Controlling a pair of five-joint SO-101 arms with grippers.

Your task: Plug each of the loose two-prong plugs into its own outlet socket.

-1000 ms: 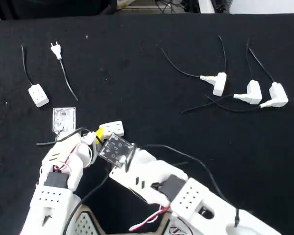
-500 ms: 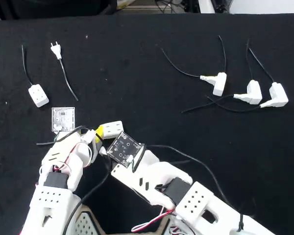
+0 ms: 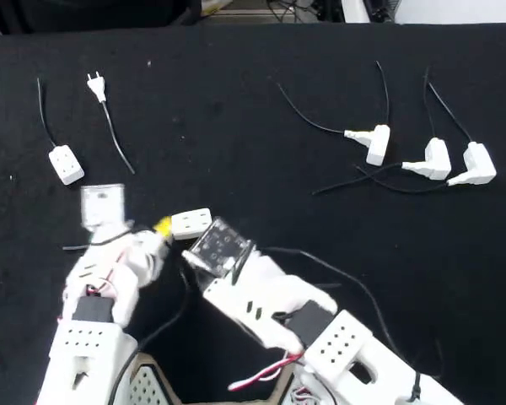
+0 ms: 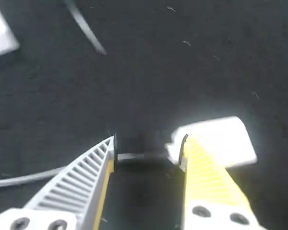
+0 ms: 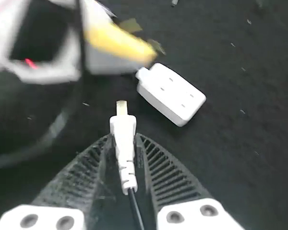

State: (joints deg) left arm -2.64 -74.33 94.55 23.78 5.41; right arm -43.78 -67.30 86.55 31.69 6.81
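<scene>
A small white outlet socket [image 3: 191, 223] lies near the table's front left. My right gripper [image 5: 122, 139] is shut on a white two-prong plug [image 5: 122, 124], prongs pointing past the fingertips, a short way from the socket [image 5: 172, 93] and apart from it. My left gripper [image 4: 146, 141] stands open just beside the socket [image 4: 218, 139]. Its yellow finger [image 5: 117, 40] is at the socket's end. A second loose plug [image 3: 96, 84] with a black cord lies at the far left, near another white socket [image 3: 66, 164].
Three white sockets with plugs and black cords in them sit at the far right [image 3: 374, 142], [image 3: 434, 159], [image 3: 476, 164]. A thin cable [image 3: 93, 242] runs across the table by the left arm. Both arms [image 3: 261, 291] crowd the front left.
My right arm has moved forward and to the right with the plug. My left arm has barely moved. The socket has kept its place.
</scene>
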